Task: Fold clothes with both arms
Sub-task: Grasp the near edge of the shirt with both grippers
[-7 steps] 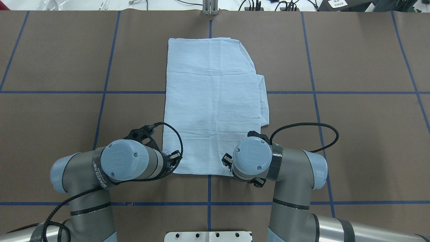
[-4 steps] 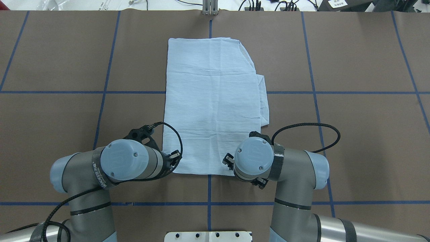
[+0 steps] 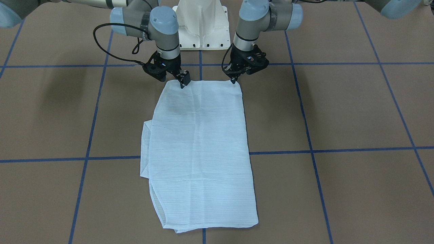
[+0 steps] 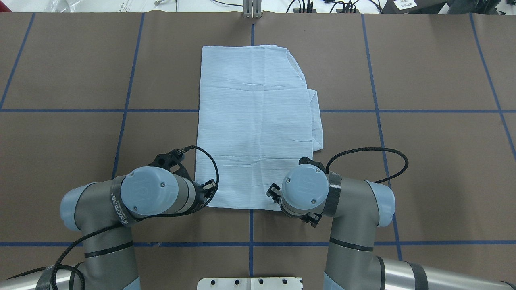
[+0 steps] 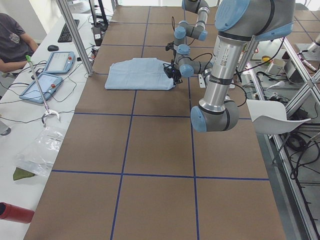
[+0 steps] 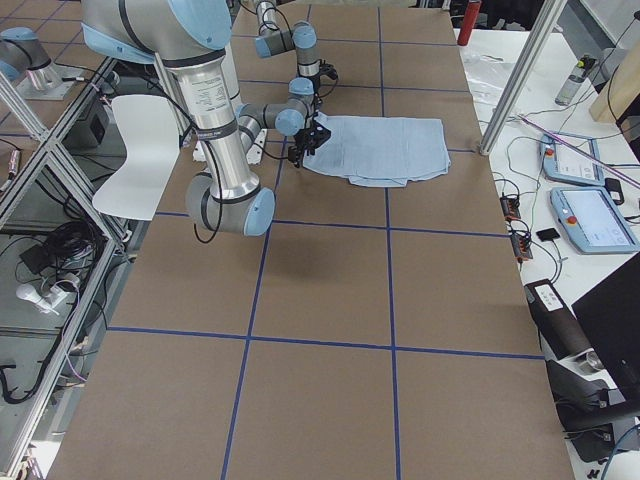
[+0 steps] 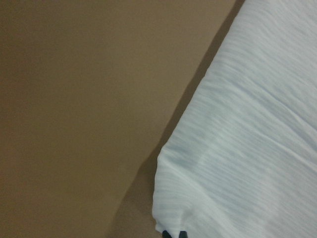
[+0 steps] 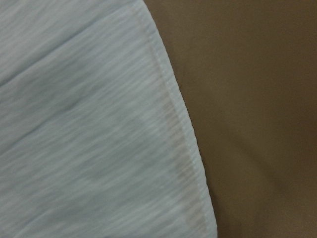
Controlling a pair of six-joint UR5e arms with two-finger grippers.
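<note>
Robotics lab — taped-grid table [image 4: 435, 169], teach pendants [image 6: 592, 220], aluminium frame post [image 5: 75, 35], keyboard [image 5: 66, 31] on side bench.

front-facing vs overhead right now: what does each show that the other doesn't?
Front-facing only: both pincer tips, left pincer and right pincer, at the shirt's robot-side corners; grip unclear. Overhead only: cables beyond the table's far edge; left arm and right arm hide most of each pincer. Both: shirt folded into a long rectangle, flat on the brown table, a layer poking out on the robot's right.

Brown table [image 4: 423, 161] (blue tape grid [image 4: 129, 110]), folded light-blue shirt [image 4: 254, 121] lying flat
</note>
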